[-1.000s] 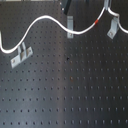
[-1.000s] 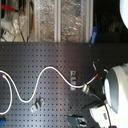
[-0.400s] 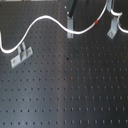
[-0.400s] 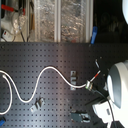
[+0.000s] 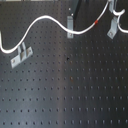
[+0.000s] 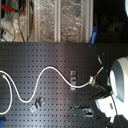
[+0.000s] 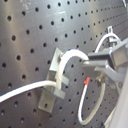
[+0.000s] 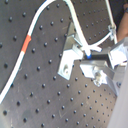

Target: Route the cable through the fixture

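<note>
Arching over the fixture [image 7: 56, 80] at the first wrist view's centre, the cable [image 7: 67, 62] runs into the pincer [image 7: 89, 61], which is clamped on it.

My arm [image 6: 120, 77] reads as a big rounded white shell in the second exterior view — smooth, glossy, with a darker grey band along its inner edge. Below it I see a boxy white block with a thin black cable running down past it. In both wrist views the gripper [image 7: 97, 62] looks much rougher: flat grey metal fingers [image 8: 100, 56], blocky and square-edged, with a silvery screw or bolt head under them. I catch a small blue spot on the finger hardware in the second wrist view — too blurred for me to say what it is. A pale white housing edge fills the corner behind the fingers.
</note>
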{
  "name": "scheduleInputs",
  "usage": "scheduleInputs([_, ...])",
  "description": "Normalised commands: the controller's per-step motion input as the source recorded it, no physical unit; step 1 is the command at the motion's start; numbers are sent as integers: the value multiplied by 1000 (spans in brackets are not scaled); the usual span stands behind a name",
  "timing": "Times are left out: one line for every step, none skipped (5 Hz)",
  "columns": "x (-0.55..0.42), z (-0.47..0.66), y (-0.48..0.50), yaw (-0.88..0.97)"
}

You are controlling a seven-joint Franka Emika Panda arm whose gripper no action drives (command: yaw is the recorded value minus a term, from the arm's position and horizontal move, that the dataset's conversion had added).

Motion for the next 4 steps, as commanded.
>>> scheduleInputs([-301, -163, -146, 0])
scheduleInputs([-52, 1, -23, 0])
scheduleInputs([-265, 276, -118, 0])
scheduleInputs([-464, 87, -205, 0])
